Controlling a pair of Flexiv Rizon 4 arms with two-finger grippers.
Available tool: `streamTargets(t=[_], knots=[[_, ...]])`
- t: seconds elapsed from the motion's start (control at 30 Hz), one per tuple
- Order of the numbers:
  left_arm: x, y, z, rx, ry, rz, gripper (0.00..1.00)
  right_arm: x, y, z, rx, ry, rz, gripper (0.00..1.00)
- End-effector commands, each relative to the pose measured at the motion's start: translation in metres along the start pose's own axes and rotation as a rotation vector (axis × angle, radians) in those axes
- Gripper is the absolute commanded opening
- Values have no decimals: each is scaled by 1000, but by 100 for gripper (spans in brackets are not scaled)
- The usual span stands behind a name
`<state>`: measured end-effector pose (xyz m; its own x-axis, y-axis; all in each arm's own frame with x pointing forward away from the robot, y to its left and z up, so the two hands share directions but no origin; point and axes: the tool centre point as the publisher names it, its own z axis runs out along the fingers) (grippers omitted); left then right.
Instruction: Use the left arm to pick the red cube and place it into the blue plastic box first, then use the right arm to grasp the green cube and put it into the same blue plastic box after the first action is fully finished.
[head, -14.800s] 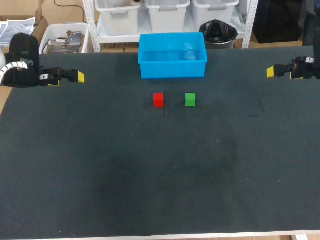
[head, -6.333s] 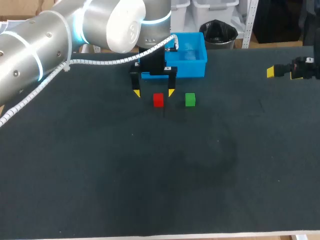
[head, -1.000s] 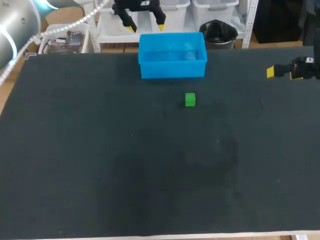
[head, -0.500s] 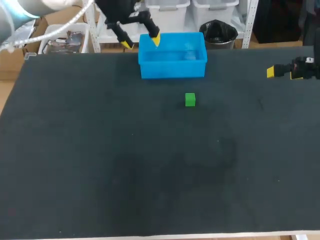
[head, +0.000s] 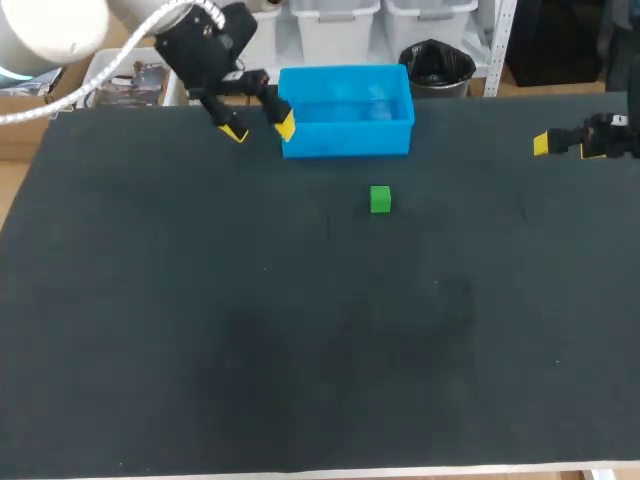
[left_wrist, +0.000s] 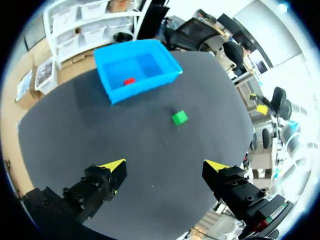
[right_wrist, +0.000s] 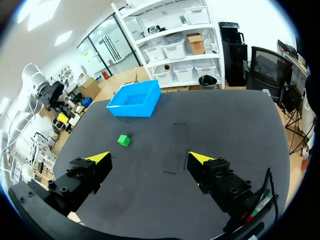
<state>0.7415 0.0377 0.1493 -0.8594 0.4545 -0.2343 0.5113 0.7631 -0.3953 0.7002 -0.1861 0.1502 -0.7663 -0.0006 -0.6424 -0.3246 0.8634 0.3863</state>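
The red cube (left_wrist: 129, 81) lies inside the blue plastic box (left_wrist: 145, 86), as the left wrist view shows; in the head view it does not show. The box (head: 345, 138) stands at the table's back middle. In front of it, on the dark mat, sits the green cube (head: 380, 199) (left_wrist: 179, 117) (right_wrist: 123, 140). My left gripper (head: 259, 130) (left_wrist: 164, 165) hangs open and empty just left of the box. My right gripper (head: 548, 145) (right_wrist: 150, 159) stands open and empty at the far right edge, well away from the green cube and the box (right_wrist: 131, 111).
The dark mat (head: 320, 340) covers the whole table, with nothing else standing on it. My left arm (head: 200, 45) comes in over the back left corner.
My left gripper has moved from behind the box to its left side, staying open and empty. The right arm and the green cube have not moved.
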Motion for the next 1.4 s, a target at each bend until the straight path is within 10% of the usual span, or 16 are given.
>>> streamTargets(t=[0.03, 0.97, 1.4], knots=[[35, -2, -4, -7, -341, 17, 100, 0, 0, 0, 1, 0, 0, 100], [51, 5, -3, -39, -328, 14, 100, 0, 0, 0, 1, 0, 0, 100], [47, 6, -1, 25, -509, 197, 100, 0, 0, 0, 1, 0, 0, 100]])
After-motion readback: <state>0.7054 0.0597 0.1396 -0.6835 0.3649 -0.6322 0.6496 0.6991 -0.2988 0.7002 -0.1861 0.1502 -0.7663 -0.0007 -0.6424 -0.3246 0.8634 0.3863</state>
